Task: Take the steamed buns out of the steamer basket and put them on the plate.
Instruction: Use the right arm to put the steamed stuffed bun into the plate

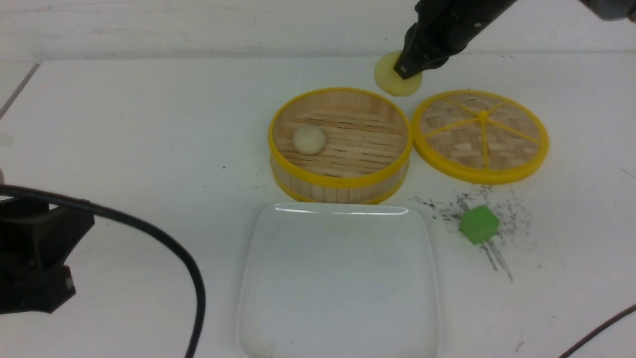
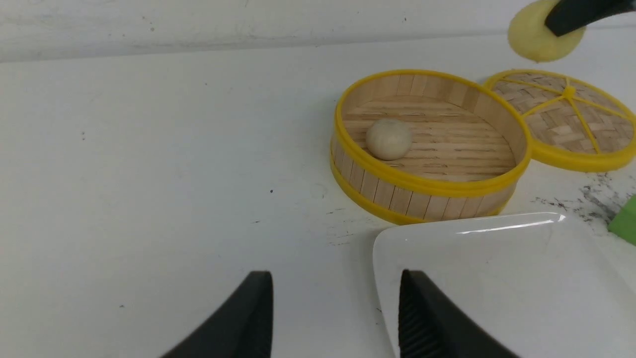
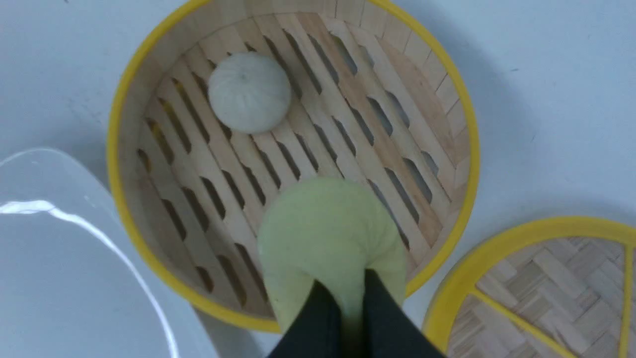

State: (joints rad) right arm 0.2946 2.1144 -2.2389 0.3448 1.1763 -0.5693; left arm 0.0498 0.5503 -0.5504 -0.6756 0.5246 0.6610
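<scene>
My right gripper (image 1: 408, 69) is shut on the pale yellow steamed bun (image 1: 390, 79), pinching its edge and holding it in the air above the steamer basket (image 1: 340, 186). The right wrist view shows that bun (image 3: 328, 233) squeezed between the black fingers over the basket's slats (image 3: 397, 149). An off-white bun (image 1: 308, 139) lies inside the basket on its left side. The white square plate (image 1: 338, 323) sits in front of the basket with nothing on it. My left gripper (image 2: 335, 318) stands open and high at the near left, well left of the plate.
The flat woven lid (image 1: 480, 135) with yellow spokes lies right of the basket, touching it. A green cube (image 1: 478, 224) sits on dark scuff marks right of the plate. A black cable (image 1: 164, 243) curves across the near left. The table's back edge runs behind the basket.
</scene>
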